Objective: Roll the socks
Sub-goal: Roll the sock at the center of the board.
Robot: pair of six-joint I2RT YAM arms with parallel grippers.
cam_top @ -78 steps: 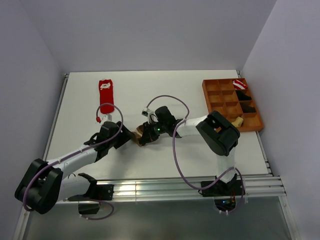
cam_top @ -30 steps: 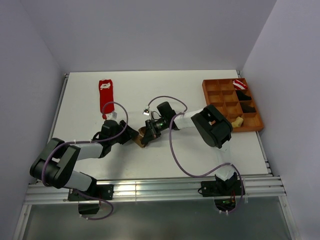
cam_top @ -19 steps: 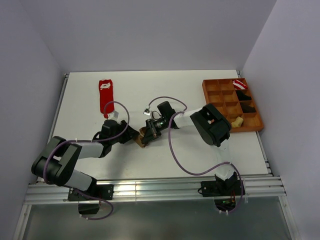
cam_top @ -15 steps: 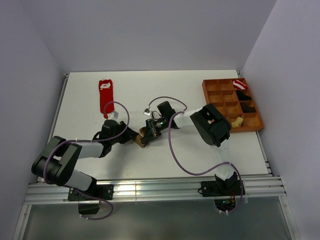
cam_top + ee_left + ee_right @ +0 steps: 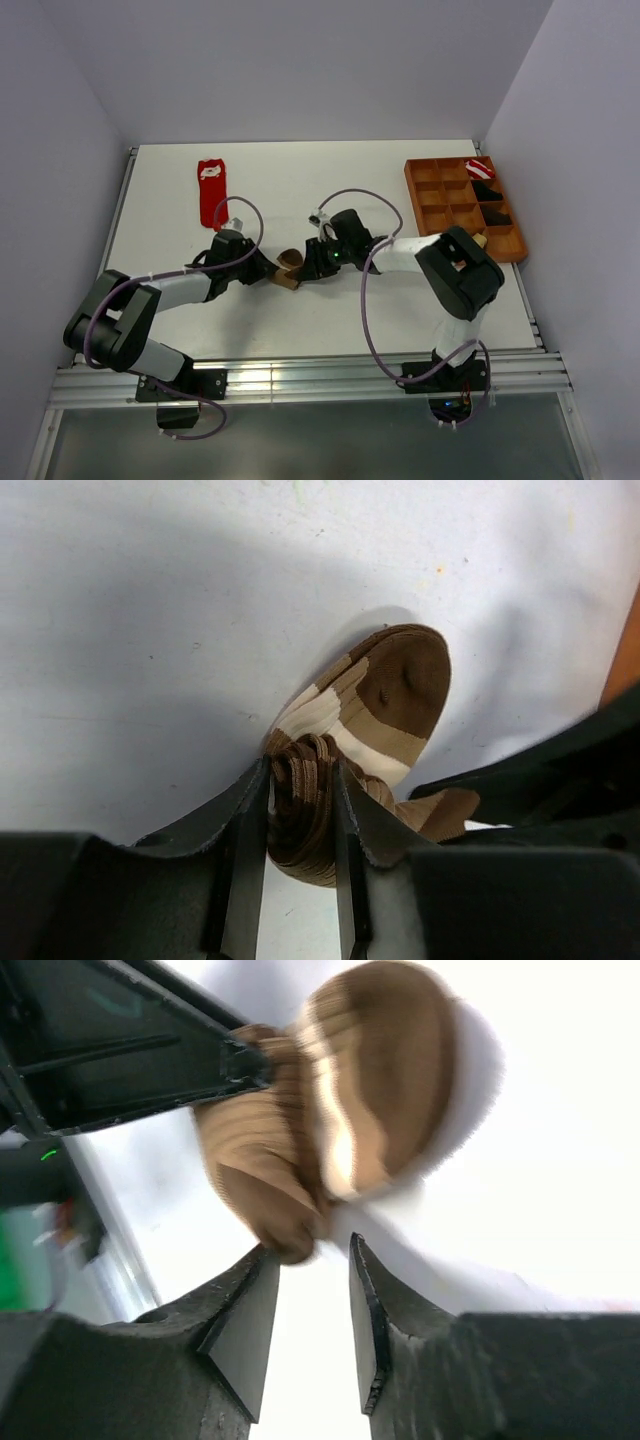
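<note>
The left gripper (image 5: pixel 300 777) squeezes the rolled end of the brown striped sock (image 5: pixel 388 695) in the middle of the table (image 5: pixel 350 170). The right gripper (image 5: pixel 312 1252), blurry here, sits partly open and seems empty.

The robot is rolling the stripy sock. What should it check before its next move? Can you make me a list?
1. The left gripper is pinching the rolled part of the striped sock: ok.
2. The right gripper has its jaws apart with nothing between them: ok.
3. The whole sock is rolled up: not ok, the toe end lies flat on the table.
4. The roll is tight enough to hold its shape: cannot tell.
5. The red sock is out of the way: ok, it lies flat, apart from both grippers.
</note>
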